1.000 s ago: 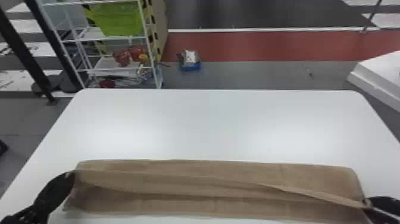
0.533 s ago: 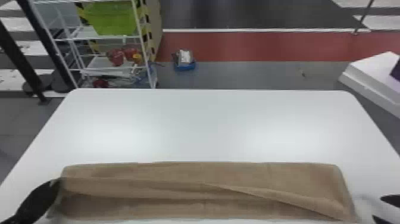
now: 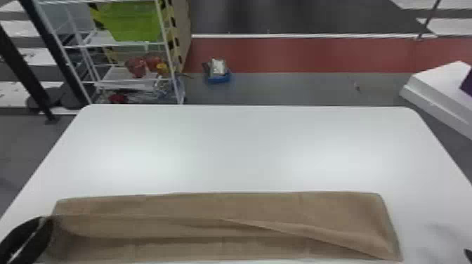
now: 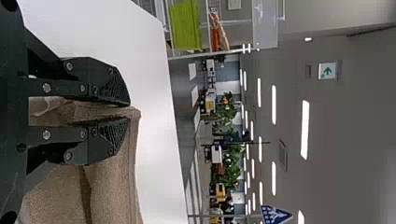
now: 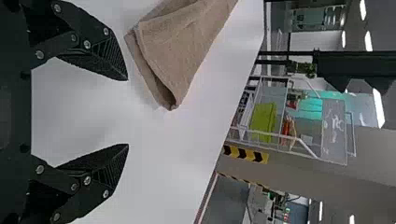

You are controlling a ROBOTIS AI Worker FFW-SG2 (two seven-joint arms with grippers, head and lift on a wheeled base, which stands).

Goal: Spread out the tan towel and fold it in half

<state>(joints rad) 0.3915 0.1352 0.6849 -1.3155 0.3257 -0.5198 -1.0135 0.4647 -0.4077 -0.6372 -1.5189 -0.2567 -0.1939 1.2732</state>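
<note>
Left gripper [image 3: 47,220]: letting go of a corner of the towel between two black fingers, with a little bit poking out past the tips.
Right gripper [image 3: 468,253]: spread wide, with nothing in between; in the right wrist view, held above the surface and near the towel's end.
Towel [image 3: 333,210]: tan and soft; lying in a long strip between the left fingers and the right fingers. Loose between the left fingers at one end.
Other end of the towel: near the right fingers, past the tips, not touching. Folded over, with a small gap showing between the layers in the right wrist view.
Wrinkles: running long and slanted over the top of the towel, from near the left fingers toward the right fingers.
Surface [image 3: 246,147]: white and flat, with round far corners; under the towel and reaching well past both sets of fingers.
White rack [image 3: 117,79]: past the far edge of the surface, much closer to the left fingers than the right. Holding a green bin [image 3: 135,22] up high and red things [image 3: 140,66] lower down.
Blue tray [image 3: 217,78]: on the floor far beyond the towel, between left and right fingers from side to side.
White block [image 3: 435,84]: far out past the right fingers, beyond the surface.
</note>
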